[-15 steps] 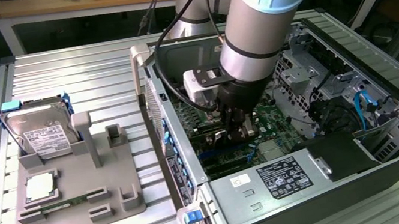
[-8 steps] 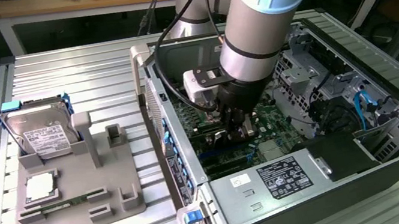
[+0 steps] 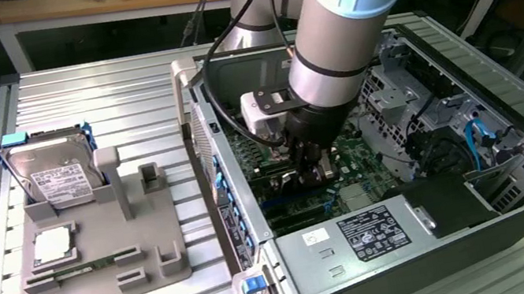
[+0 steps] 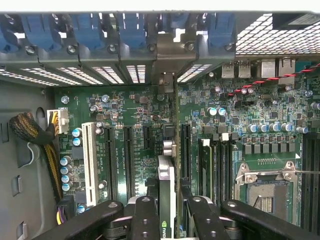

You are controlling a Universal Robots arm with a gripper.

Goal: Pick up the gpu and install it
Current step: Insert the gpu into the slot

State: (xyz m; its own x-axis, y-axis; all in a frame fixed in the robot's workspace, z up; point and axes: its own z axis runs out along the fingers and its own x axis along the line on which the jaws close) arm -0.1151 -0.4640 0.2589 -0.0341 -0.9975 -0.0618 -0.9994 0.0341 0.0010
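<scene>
Gripping: gripper (image 4: 167,220) clamped on gpu (image 4: 166,180), card edge-on between fingers (image 4: 145,220)
gpu: inside open case (image 3: 200,137), upright over motherboard (image 4: 135,110) expansion slots
seating: cannot tell
hard drive (image 3: 54,178): outside, beside case

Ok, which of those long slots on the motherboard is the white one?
The white slot is the one beside the braided cable bundle. Every other long slot is black, including those flanking the gpu held in the gripper.

The arm (image 3: 342,21) reaches steeply down, its gripper (image 4: 168,205) pointing downward, both fingers (image 4: 145,217) clamped on the gpu (image 4: 166,182).
</scene>
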